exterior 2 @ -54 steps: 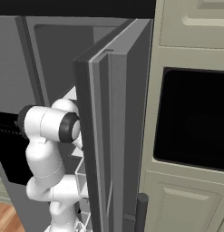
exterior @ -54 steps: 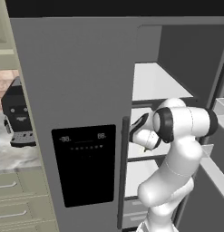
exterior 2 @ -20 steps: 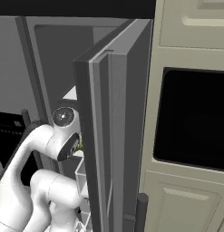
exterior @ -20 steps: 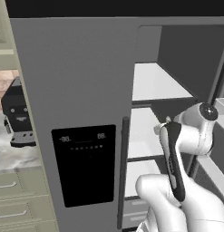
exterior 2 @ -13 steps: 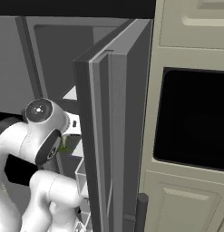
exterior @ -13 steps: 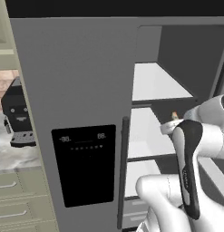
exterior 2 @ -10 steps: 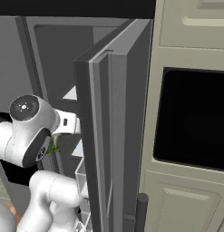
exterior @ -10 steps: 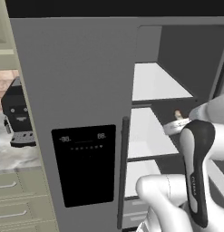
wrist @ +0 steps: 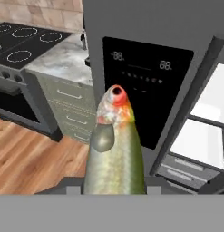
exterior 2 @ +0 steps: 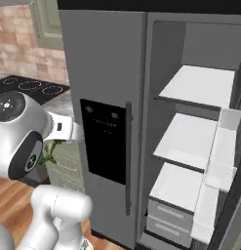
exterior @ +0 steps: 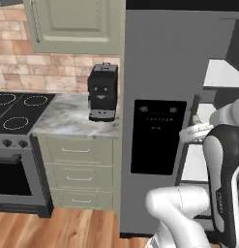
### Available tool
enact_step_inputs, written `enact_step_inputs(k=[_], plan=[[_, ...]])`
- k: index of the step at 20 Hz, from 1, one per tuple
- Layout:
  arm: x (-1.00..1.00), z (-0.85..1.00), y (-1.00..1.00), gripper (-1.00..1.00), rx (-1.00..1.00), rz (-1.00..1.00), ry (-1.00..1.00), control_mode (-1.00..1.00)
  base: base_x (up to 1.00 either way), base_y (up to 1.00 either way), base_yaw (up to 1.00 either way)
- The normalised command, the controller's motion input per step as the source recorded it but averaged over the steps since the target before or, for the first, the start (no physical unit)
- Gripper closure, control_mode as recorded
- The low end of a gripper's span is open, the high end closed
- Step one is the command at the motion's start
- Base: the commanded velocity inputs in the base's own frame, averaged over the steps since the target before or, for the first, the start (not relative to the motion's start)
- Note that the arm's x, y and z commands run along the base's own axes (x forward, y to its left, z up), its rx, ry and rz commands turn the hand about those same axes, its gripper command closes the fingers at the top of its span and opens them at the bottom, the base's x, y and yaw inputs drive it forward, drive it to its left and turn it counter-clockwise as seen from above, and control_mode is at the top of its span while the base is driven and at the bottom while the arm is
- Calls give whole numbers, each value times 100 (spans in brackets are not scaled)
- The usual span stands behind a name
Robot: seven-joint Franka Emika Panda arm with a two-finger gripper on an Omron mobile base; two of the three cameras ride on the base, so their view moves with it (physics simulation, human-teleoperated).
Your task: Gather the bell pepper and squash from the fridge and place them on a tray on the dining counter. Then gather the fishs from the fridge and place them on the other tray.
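While its tips stay hidden, the claw (wrist: 114, 188) grips a fish (wrist: 114, 145); tail cut off below

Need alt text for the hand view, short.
A fish, greenish-silver with a reddish head, juts up from the bottom of the frame. Behind it stand the fridge with its black dispenser panel, pale green drawers and a wood floor.

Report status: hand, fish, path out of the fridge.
Hand shut on fish, head pointing away. Fridge right door open, shelves bare. Nothing blocking the hand.
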Motion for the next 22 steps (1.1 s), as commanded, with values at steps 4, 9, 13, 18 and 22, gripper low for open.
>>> enact_step_inputs(k=[4, 9, 13, 18, 22], plan=[[0, 0, 0, 100, 0, 0, 0, 100, -4, 11, 100], [0, 0, 0, 100, 0, 0, 0, 100, 0, 0, 100], [0, 0, 0, 100, 0, 0, 0, 100, 0, 0, 100], [0, 0, 0, 100, 0, 0, 0, 100, 0, 0, 100], [0, 0, 0, 100, 0, 0, 0, 100, 0, 0, 100]])
